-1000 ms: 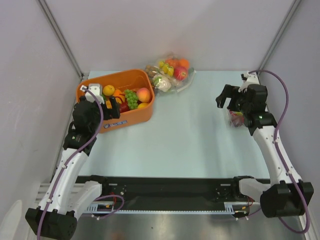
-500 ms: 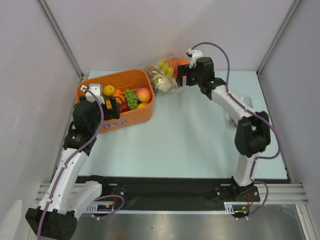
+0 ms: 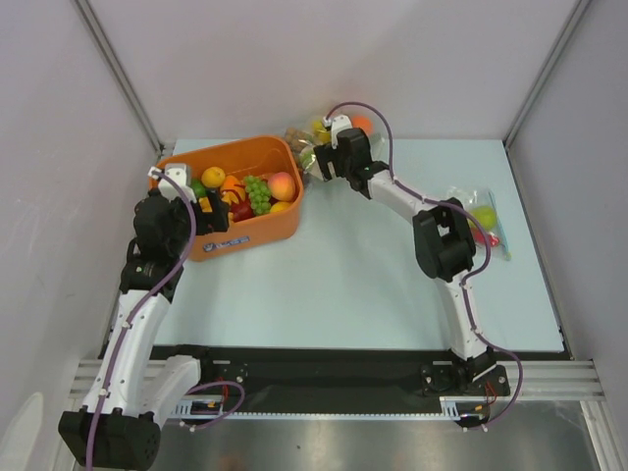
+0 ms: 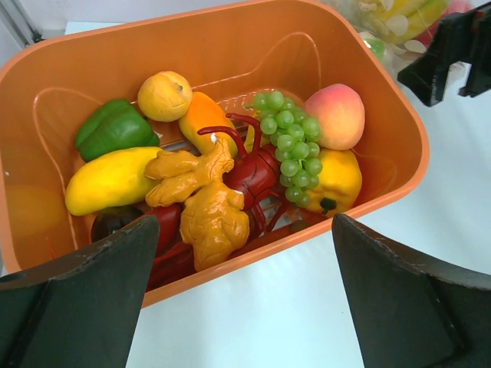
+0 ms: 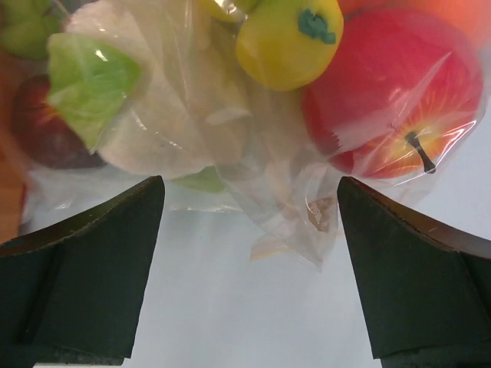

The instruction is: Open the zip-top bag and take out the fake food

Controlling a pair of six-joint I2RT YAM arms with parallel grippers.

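The clear zip-top bag [image 3: 304,140] lies at the back middle of the table, full of fake food. In the right wrist view the bag [image 5: 230,153] shows a red apple [image 5: 391,100], a yellow fruit [image 5: 288,38], a green leaf piece [image 5: 92,80] and pale slices [image 5: 165,126]. My right gripper [image 3: 322,165] is open at the bag's near edge; its fingertips [image 5: 84,253] straddle a loose plastic corner without touching it. My left gripper [image 3: 211,209] is open and empty above the near wall of the orange bin [image 3: 250,145].
The orange bin [image 4: 230,15] holds grapes [image 4: 291,146], a peach [image 4: 335,115], a mango, a green pepper and other toy food. A second small bag [image 3: 479,218] with a green and a red item lies at the table's right. Grey walls close in on three sides.
My right arm swung from the small bag at the right across to the big bag at the back and reached further left. The left arm shifted slightly.
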